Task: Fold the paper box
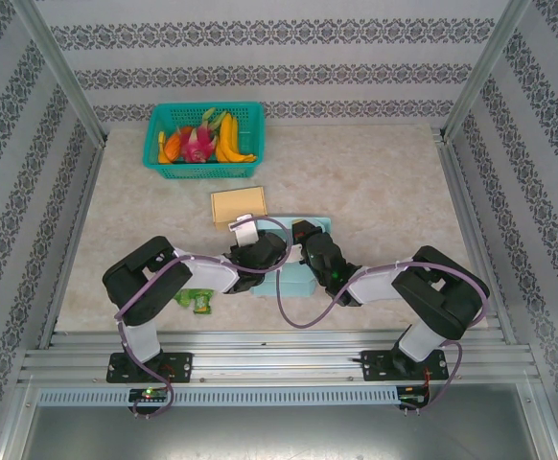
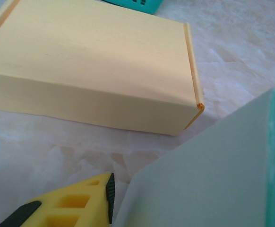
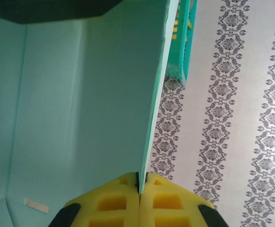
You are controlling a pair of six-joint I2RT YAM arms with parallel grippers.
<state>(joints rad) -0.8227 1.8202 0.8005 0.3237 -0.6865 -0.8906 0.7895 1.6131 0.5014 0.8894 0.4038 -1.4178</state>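
1. A pale, marbled tabletop [image 1: 384, 182] sat between walls [image 1: 260, 72] papered in damask stripes.
2. A teal lattice basket [image 1: 154, 144] stood at the far edge, with a smooth cream carton [image 1: 238, 205] nearer.
3. The left gripper's [image 1: 250, 235] jaws were partly open.
4. The matte teal paper box [image 1: 296, 281] stood mid-tabletop.
5. The right gripper [image 3: 140, 187] pinched its thin panel.

A robot test cell in a lab, dressed like a home: aluminium posts [image 1: 57, 67] and rails [image 1: 279, 362] fence the marble-look table [image 1: 384, 182], patterned wallpaper panels [image 1: 279, 72] stand around it, and a basket [image 1: 202, 171] of fruit sits at its far edge.
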